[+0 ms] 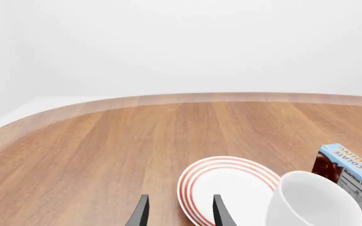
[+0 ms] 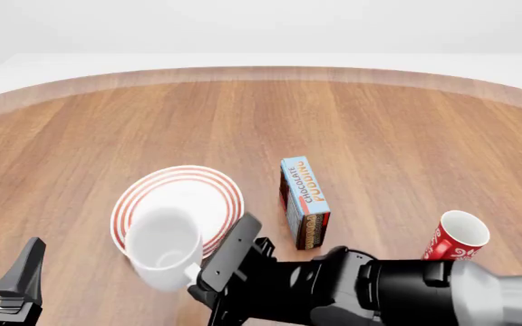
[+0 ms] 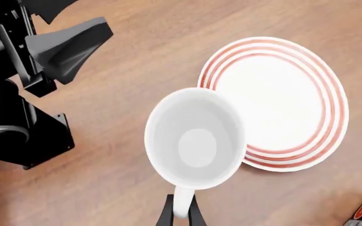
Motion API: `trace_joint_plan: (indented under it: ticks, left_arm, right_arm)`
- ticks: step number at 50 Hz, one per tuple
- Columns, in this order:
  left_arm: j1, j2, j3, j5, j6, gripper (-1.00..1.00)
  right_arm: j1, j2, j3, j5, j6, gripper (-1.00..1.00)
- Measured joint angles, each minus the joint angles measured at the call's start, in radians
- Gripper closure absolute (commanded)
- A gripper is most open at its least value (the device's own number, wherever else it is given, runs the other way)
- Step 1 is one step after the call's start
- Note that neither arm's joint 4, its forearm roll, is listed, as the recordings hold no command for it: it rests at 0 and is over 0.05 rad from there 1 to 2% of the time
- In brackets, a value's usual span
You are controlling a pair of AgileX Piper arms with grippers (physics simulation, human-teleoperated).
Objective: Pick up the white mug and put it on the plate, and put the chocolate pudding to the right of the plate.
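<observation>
The white mug (image 2: 163, 248) is upright, and my right gripper (image 2: 198, 275) is shut on its handle. The mug overlaps the near-left rim of the red-ringed plate (image 2: 193, 197). In the right wrist view the mug (image 3: 197, 139) covers the edge of the plate (image 3: 282, 94), with my right gripper (image 3: 179, 214) pinching the handle. The chocolate pudding (image 2: 304, 200) lies just right of the plate. My left gripper (image 2: 3, 265) is open and empty at the near left. The left wrist view shows that gripper (image 1: 179, 214), the plate (image 1: 231, 183), the mug (image 1: 313, 202) and the pudding (image 1: 350, 174).
A red mug with white swirls (image 2: 453, 238) stands upright at the near right of the table. The table's curved far edge (image 2: 261, 71) runs across the back. My left arm (image 3: 17, 127) shows beside the white mug in the right wrist view.
</observation>
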Motion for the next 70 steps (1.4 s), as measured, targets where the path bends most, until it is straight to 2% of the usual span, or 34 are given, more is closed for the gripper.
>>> trace_joint_plan:
  ticks: [41, 70]
  left_arm:
    - [0.000, 0.000, 0.000, 0.000, 0.000, -1.00]
    - [0.000, 0.000, 0.000, 0.000, 0.000, -1.00]
  right_arm:
    - [-0.098, -0.017, -0.100, 0.039, -0.036, 1.00]
    - [-0.168, 0.021, -0.161, 0.029, -0.052, 1.00]
